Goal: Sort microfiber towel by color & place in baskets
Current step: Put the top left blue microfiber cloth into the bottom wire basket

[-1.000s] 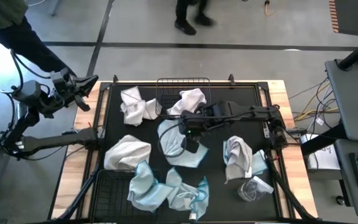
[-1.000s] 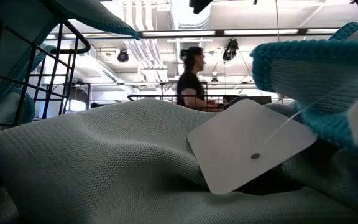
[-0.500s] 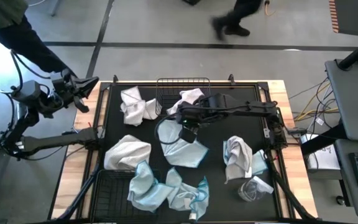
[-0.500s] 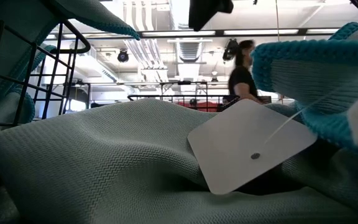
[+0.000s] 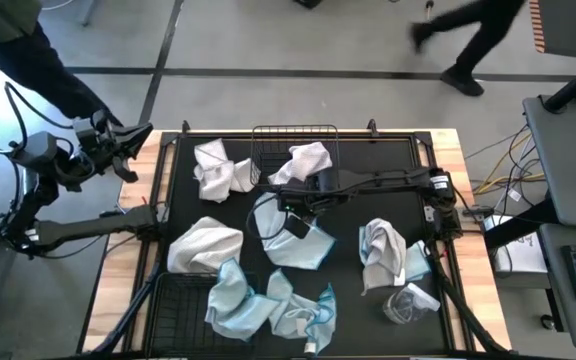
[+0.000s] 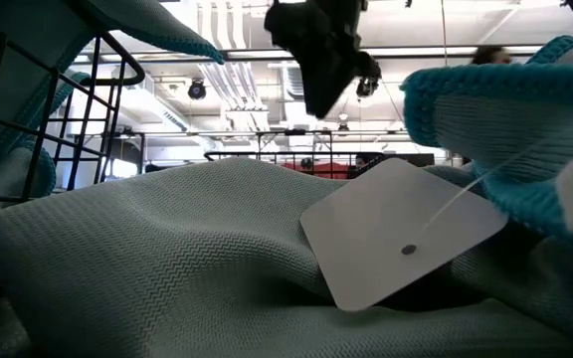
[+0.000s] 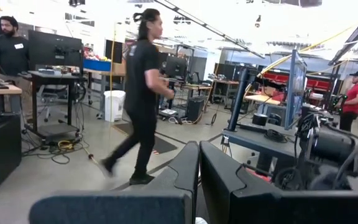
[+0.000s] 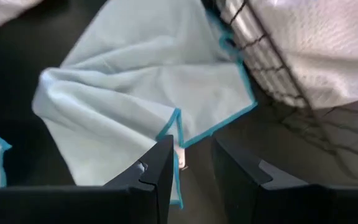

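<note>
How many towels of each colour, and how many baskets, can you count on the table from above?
White to pale grey towels: 4
Light blue towels: 3 clearly apart; the front heap may hide more
Baskets: 2
Total: 9

A pale wooden desk [image 5: 457, 180] carries a large black mat [image 5: 383, 160]. On the mat lie crumpled white microfiber towels [image 5: 204, 246], light blue microfiber towels [image 5: 293, 238], a small clear plastic wrapper [image 5: 408, 303], and two black wire-mesh baskets, one at the far edge [image 5: 293, 135], one at the near-left corner [image 5: 176, 305].
</note>
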Robot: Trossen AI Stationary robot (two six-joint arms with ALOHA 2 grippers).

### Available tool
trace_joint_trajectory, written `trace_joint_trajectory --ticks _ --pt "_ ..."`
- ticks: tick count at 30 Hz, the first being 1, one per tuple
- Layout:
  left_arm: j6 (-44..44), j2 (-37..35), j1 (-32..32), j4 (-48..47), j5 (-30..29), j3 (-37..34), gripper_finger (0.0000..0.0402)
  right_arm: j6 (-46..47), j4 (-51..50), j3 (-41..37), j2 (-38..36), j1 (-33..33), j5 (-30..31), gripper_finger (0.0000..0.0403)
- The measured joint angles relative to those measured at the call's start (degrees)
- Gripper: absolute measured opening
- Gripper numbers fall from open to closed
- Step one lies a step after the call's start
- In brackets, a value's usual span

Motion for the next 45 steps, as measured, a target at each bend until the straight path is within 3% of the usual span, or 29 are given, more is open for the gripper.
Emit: trace_joint_trajectory --ticks 12,20,35,45 --pt "-1.1 0.0 0.0 0.0 0.6 0.0 0.0 3.4 12.4 -10.6 0.0 0.0 -7.2 0.0102" --pt "-1.5 -0.2 0.0 0.0 1.9 0.0 0.0 4.6 14.4 -13.7 0.0 0.1 -9.4 0.0104" --pt "-2.1 -0.2 0.0 -0.1 6.4 0.0 0.0 6.6 18.5 -16.2 0.0 0.8 -12.8 0.0204" --pt "-2.2 -0.2 0.0 -0.1 6.4 0.0 0.0 6.7 18.9 -20.3 0.0 0.9 -14.7 0.0228"
